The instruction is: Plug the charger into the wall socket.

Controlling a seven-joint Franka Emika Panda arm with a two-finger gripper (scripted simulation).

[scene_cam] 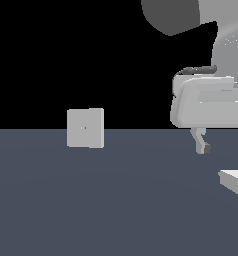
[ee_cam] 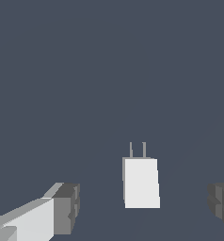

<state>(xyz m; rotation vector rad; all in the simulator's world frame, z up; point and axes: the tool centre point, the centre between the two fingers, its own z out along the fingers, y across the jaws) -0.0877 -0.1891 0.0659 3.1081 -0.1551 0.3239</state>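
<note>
The charger point(scene_cam: 234, 181) is a small light-grey block lying on the dark floor at the exterior view's right edge, partly cut off. In the wrist view the charger point(ee_cam: 141, 182) shows whole, with two thin prongs at one end. The wall socket point(scene_cam: 85, 128) is an upright light-grey square plate with a tiny yellowish mark, standing at the exterior view's left. My gripper point(scene_cam: 202, 147) hangs above the floor, above and a little to the left of the charger. In the wrist view my gripper point(ee_cam: 144, 207) is open and empty, its fingertips point(ee_cam: 67, 207) wide apart on either side of the charger.
The dark grey-blue floor point(scene_cam: 116, 200) spreads across the lower half of the exterior view. The arm's large light-grey body point(scene_cam: 206, 102) fills the upper right.
</note>
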